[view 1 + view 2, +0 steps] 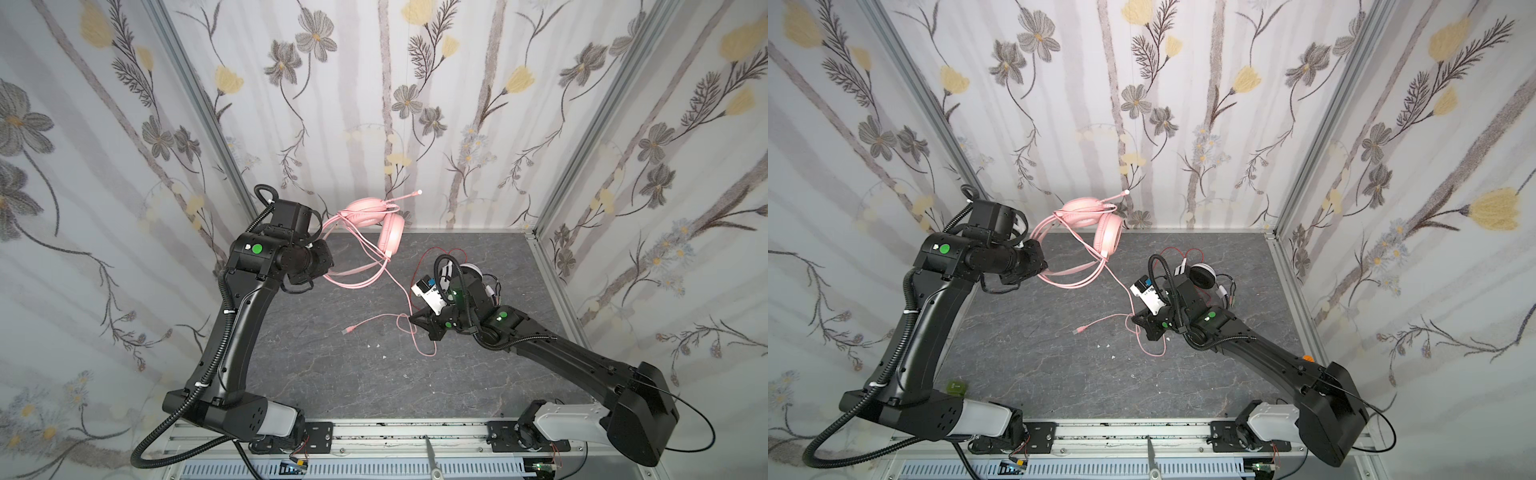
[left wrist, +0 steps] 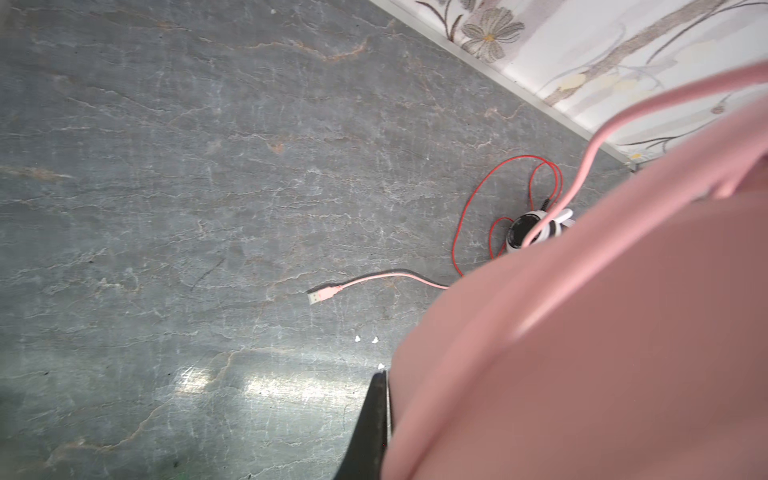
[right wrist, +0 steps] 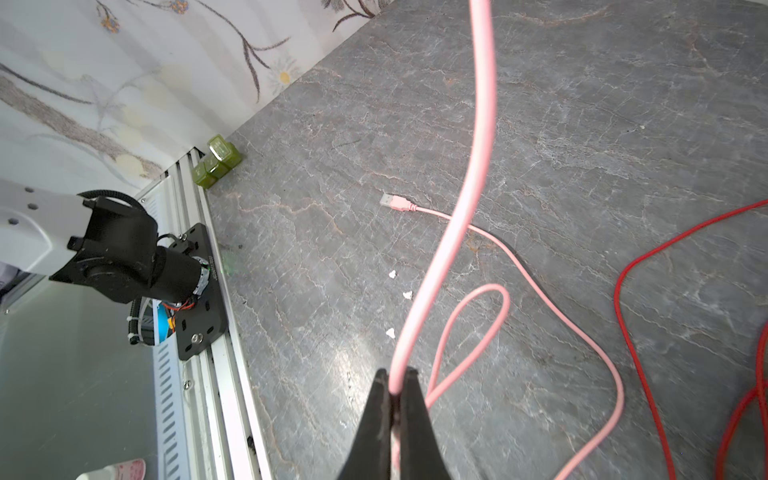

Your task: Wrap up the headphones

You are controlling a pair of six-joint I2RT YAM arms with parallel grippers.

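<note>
Grey veined tabletop (image 1: 332, 374), flowered walls (image 1: 395, 83) around it. My left claw (image 1: 328, 272) is clamped on the band of the pink headset (image 1: 376, 216), holding it off the tabletop near the back wall. My right claw (image 3: 395, 382) pinches the pink cord (image 3: 478, 145), and its USB plug (image 3: 395, 202) lies flat. The white-and-black headset (image 1: 1200, 274) sits behind my right arm (image 1: 561, 349), with its red cord (image 3: 640, 266) loose on the tabletop.

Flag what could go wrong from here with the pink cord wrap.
1. The right tool pinches the pink cord only at its tips; tension could slip it out.
2. Slack trailing to the USB plug lies near the red cord; winding might snag it.
3. Pulling may twist the pink headset in the left tool.
</note>
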